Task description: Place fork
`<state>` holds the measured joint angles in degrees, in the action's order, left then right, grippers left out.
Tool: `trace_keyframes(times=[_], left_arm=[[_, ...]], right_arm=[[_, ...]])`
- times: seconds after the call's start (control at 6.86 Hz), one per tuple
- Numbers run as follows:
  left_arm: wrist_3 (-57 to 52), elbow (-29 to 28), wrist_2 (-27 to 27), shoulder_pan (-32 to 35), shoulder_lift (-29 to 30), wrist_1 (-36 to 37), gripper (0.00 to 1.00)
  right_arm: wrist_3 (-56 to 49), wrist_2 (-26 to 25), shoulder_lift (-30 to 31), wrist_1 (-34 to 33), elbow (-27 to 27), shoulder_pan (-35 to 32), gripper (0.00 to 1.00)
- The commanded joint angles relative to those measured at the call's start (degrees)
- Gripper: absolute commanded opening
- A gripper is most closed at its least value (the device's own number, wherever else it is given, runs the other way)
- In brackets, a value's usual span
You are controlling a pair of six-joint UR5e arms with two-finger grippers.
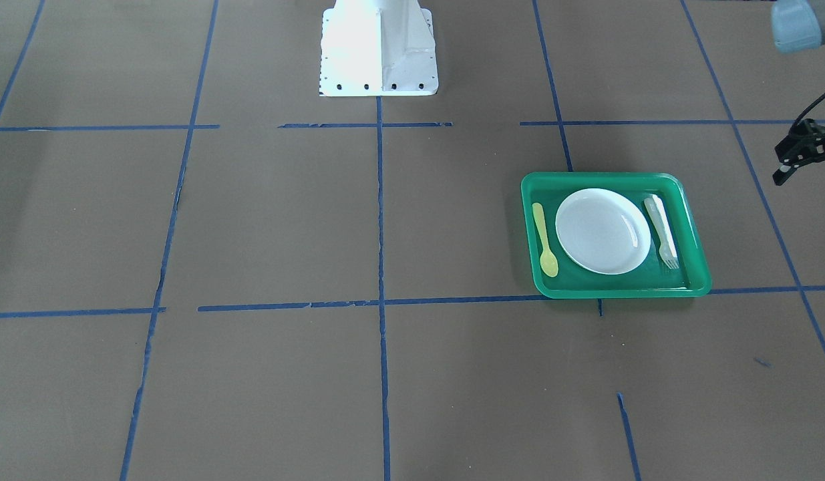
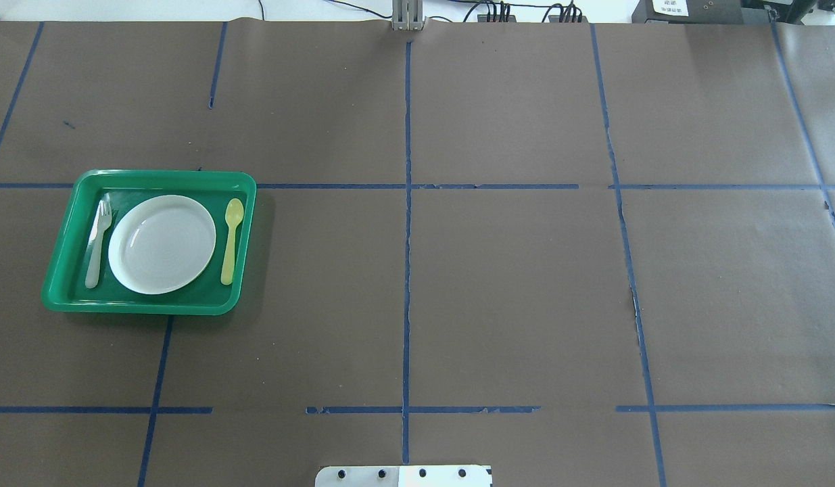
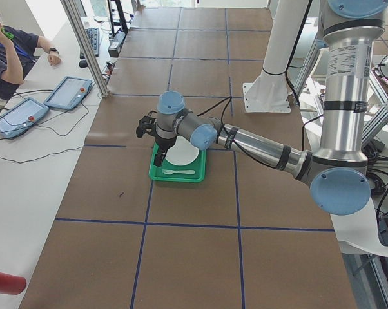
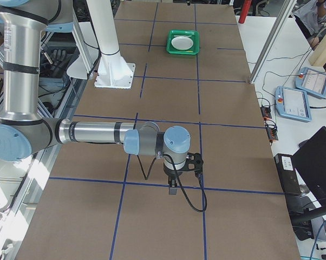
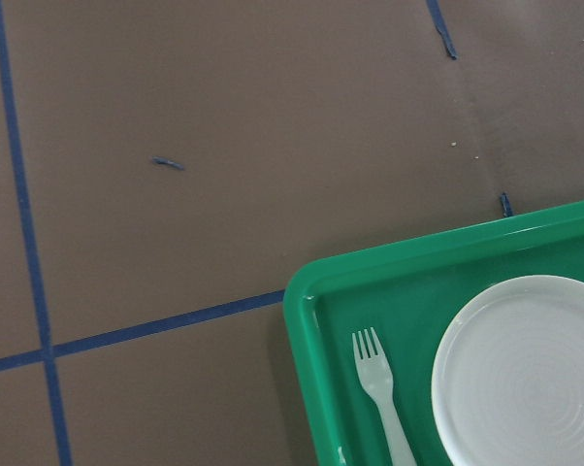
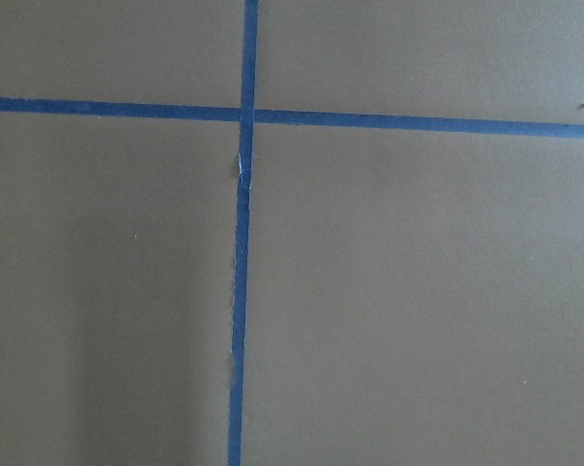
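The pale fork (image 2: 98,243) lies flat in the green tray (image 2: 160,174), on the left of the round white plate (image 2: 161,243), with its tines toward the far side. It also shows in the front view (image 1: 661,230) and the left wrist view (image 5: 379,388). My left gripper (image 1: 779,167) hangs above the table just outside the tray's fork side, empty, and its fingers look spread apart. My right gripper (image 4: 173,187) is far from the tray over bare table. It shows only in the exterior right view, and it is open.
A yellow spoon (image 2: 230,237) lies in the tray on the plate's other side. The brown table cover carries blue tape lines (image 2: 407,203). The white robot base (image 1: 379,50) stands at the table's middle edge. An operator (image 3: 7,51) sits beyond the far table side.
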<state>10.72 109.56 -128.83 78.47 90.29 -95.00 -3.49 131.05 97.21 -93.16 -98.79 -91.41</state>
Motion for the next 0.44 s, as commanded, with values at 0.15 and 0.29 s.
trace_keyframes(times=[0.15,0.29], left_arm=[[-20.8,-13.0,-5.4,12.1,-0.6,6.5,1.00],[-22.0,-14.4,-8.2,12.4,-2.5,6.3,1.00]], right_arm=[[0.0,0.0,0.0,0.0,0.0,0.0,1.00],[0.0,0.0,0.0,0.0,0.0,0.0,1.00]])
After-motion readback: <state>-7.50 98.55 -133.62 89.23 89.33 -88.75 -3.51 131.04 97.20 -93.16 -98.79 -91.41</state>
